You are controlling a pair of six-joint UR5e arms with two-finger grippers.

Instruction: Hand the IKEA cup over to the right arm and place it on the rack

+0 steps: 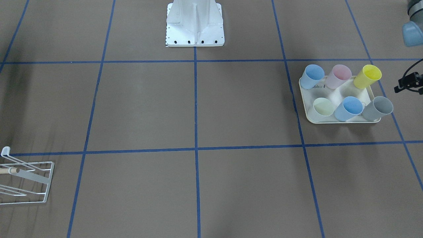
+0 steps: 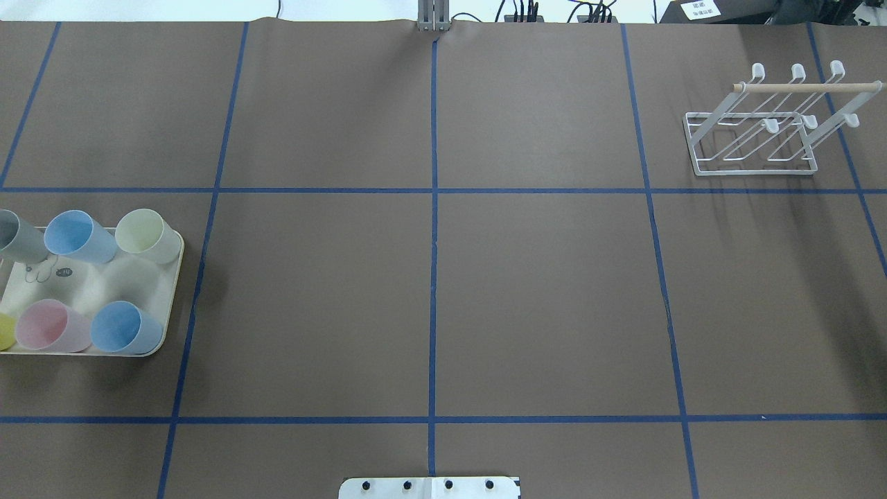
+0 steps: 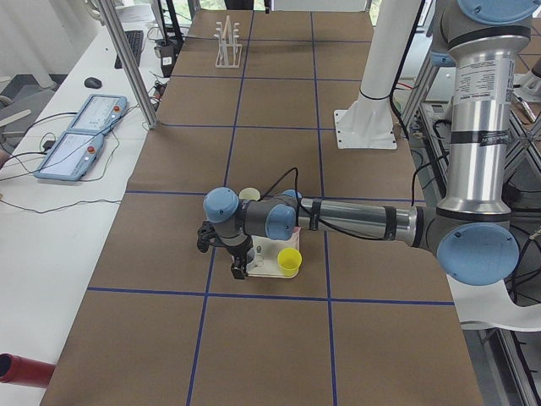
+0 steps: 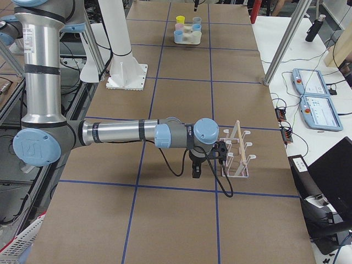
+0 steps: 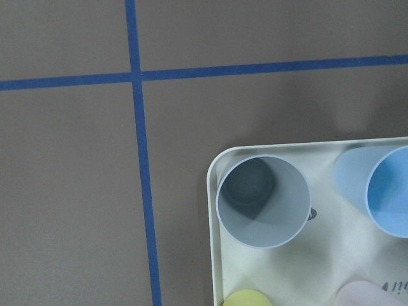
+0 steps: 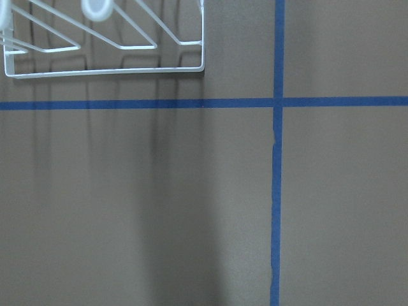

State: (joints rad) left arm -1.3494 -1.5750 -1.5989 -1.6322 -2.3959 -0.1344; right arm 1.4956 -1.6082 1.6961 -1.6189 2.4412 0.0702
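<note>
Several pastel cups stand open side up on a cream tray (image 1: pixel 342 121). Among them are a grey cup (image 1: pixel 377 109), a yellow cup (image 1: pixel 366 76) and a pink cup (image 1: pixel 338 76). The left wrist view looks straight down into the grey cup (image 5: pixel 262 201) at the tray's corner. My left gripper (image 3: pixel 239 267) hangs over that end of the tray; it is open. The white wire rack (image 2: pixel 762 132) with its wooden dowel stands at the far right. My right gripper (image 4: pixel 196 171) hovers beside the rack (image 4: pixel 236 154); it is open.
The white robot base (image 1: pixel 195 23) sits at the table's middle edge. Blue tape lines divide the brown table cover (image 2: pixel 429 277) into squares. The rack's corner (image 6: pixel 108 64) shows at the top of the right wrist view. Tablets (image 3: pixel 80 135) lie on a side bench.
</note>
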